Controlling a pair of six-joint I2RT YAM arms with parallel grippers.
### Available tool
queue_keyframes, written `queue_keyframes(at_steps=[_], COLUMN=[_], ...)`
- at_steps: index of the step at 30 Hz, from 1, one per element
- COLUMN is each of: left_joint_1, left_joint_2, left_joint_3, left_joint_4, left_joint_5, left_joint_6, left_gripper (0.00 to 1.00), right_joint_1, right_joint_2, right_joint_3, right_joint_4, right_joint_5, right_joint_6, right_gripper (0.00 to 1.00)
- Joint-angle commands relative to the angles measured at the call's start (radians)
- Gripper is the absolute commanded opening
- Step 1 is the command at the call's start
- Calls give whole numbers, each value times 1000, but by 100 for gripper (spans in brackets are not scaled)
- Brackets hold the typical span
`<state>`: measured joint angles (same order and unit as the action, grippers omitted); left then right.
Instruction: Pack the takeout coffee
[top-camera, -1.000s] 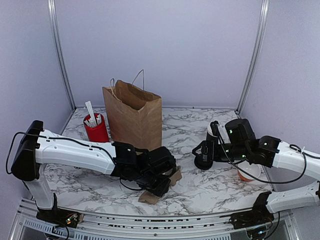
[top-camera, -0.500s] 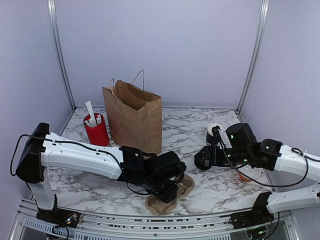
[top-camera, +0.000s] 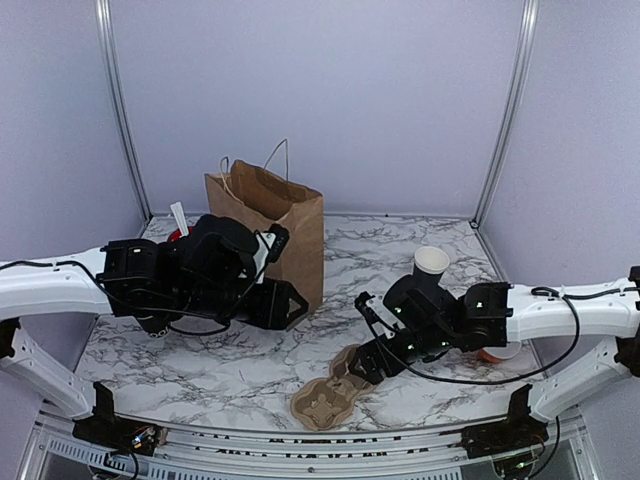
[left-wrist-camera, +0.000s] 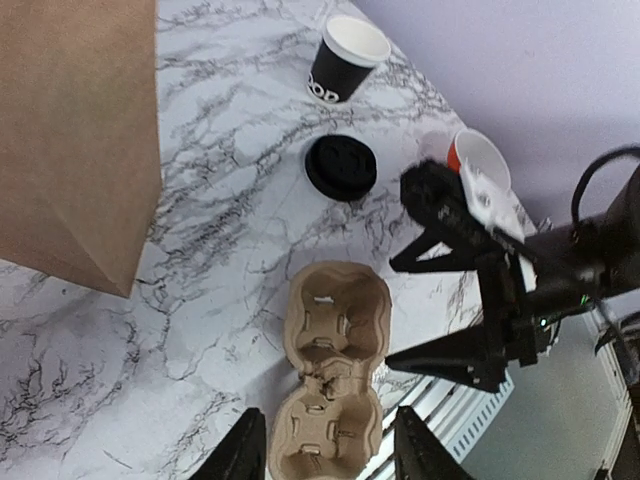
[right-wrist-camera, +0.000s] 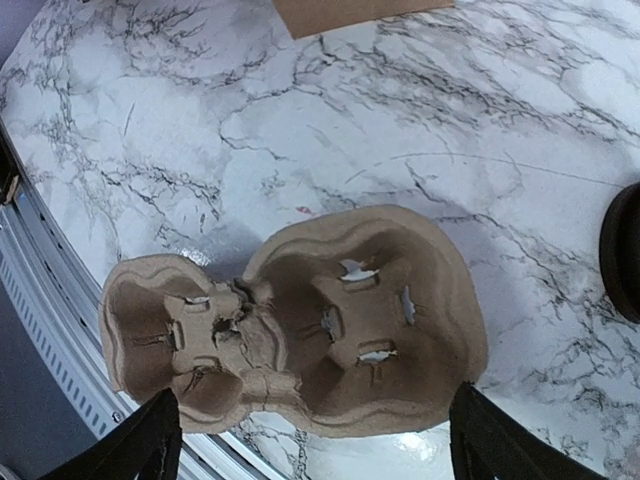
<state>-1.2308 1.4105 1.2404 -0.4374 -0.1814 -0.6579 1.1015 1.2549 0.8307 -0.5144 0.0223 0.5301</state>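
No lidded takeout coffee is in view. A black paper cup (top-camera: 431, 262) (left-wrist-camera: 345, 60) stands with its white rim and inside showing, and a loose black lid (left-wrist-camera: 340, 167) (right-wrist-camera: 625, 250) lies in front of it. A brown pulp cup carrier (top-camera: 330, 395) (left-wrist-camera: 335, 380) (right-wrist-camera: 300, 335) lies flat by the table's front edge. My left gripper (top-camera: 283, 304) (left-wrist-camera: 328, 455) hangs open, high above the carrier and holding nothing. My right gripper (top-camera: 366, 360) (left-wrist-camera: 415, 310) (right-wrist-camera: 320, 445) is open, low over the carrier's far cell, its fingers wide on either side.
A brown paper bag (top-camera: 268, 235) (left-wrist-camera: 70, 130) (right-wrist-camera: 350, 12) stands open at the back left, just behind my left arm. A red cup (top-camera: 178, 238) with white sticks is mostly hidden by that arm. An orange cup with a white inside (top-camera: 497, 352) (left-wrist-camera: 478, 160) sits at the right.
My left gripper let go of the carrier, rose and pulled back left toward the bag. The carrier now lies flat. My right gripper moved left and forward from the lid to the carrier.
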Motion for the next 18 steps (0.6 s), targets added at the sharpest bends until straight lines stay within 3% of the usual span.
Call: queue_keyframes(at_steps=[1, 7, 18], left_joint_1=[58, 125, 175], left_joint_2=[-126, -261, -348], left_joint_3=[-79, -151, -195], left_joint_4=[24, 51, 70], left_joint_5=[-98, -141, -202], left_joint_6=[-68, -134, -168], left_gripper=[48, 48, 49], right_joint_1=[49, 55, 101], right_joint_2=[68, 154, 303], right_joint_3=[86, 116, 190], right_joint_4=[-37, -54, -66], right_joint_5=[8, -21, -46], right_joint_6=[-107, -160, -127], right_gripper=[90, 87, 82])
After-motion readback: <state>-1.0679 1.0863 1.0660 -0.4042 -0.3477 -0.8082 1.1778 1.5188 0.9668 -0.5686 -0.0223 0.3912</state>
